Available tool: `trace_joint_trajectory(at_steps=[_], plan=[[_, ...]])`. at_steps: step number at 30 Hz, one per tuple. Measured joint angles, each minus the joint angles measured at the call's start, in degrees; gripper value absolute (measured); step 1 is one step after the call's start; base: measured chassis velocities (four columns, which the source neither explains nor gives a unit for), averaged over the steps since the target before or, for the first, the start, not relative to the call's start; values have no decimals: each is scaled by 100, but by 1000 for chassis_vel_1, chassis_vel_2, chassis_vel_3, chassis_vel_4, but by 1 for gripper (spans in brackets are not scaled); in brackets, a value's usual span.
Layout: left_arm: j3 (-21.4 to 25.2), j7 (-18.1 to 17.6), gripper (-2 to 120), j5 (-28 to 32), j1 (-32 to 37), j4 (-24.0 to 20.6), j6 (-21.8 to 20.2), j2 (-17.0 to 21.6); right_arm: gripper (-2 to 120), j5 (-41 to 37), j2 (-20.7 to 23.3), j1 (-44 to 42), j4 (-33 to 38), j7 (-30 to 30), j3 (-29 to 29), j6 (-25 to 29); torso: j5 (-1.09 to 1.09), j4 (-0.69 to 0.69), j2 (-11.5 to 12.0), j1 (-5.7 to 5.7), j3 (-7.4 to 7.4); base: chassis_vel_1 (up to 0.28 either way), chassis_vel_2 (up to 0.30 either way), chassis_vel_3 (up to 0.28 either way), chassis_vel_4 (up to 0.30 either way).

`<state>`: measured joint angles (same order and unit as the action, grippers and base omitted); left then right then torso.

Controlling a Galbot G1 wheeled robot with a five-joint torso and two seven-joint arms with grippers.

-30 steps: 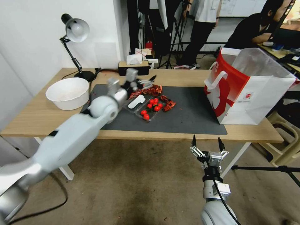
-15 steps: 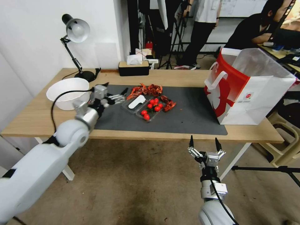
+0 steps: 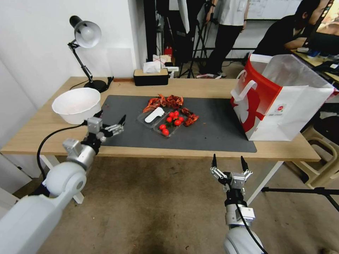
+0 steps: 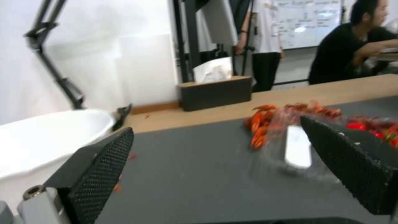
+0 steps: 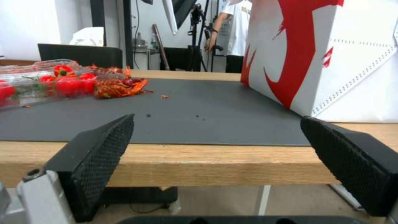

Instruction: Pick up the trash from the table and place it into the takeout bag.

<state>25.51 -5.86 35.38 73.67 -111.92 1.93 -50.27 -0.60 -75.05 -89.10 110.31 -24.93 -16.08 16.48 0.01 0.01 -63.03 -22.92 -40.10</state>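
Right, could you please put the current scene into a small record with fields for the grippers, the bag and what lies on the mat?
left gripper: open, holding nothing, over the near left corner of the mat, beside the white bowl
right gripper: open, holding nothing, below the table front edge
takeout bag: upright, on the table's right end
on the mat: clear tray with red tomatoes, red crayfish shells

A clear plastic tray (image 3: 166,122) holding red cherry tomatoes (image 3: 172,120) and a white utensil lies mid-frame on the table's (image 3: 42,130) dark grey mat (image 3: 215,130), with red crayfish shells (image 3: 166,101) just behind it. The takeout bag (image 3: 279,98), white and red, stands upright and open at right.
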Motion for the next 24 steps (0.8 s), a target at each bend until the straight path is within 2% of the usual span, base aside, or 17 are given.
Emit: trace_joint_trajectory(at_steps=[4,7,10,24], plan=[[442,-8,100,-270,686,-135,120,-365,100,1,18,19,-4,0,12,7,0,0,0,0,0,0,0,0,0],[515,-8,100,-335,846,-153,169,-424,100,1,25,21,-4,0,12,8,0,0,0,0,0,0,0,0,0],[711,-2,100,-582,1328,-220,379,-645,100,-1,41,24,-4,0,12,11,0,0,0,0,0,0,0,0,0],[817,-2,100,-1040,1945,-235,807,-1070,100,-23,74,14,19,-11,-3,10,0,-1,1,0,0,0,0,0,0]])
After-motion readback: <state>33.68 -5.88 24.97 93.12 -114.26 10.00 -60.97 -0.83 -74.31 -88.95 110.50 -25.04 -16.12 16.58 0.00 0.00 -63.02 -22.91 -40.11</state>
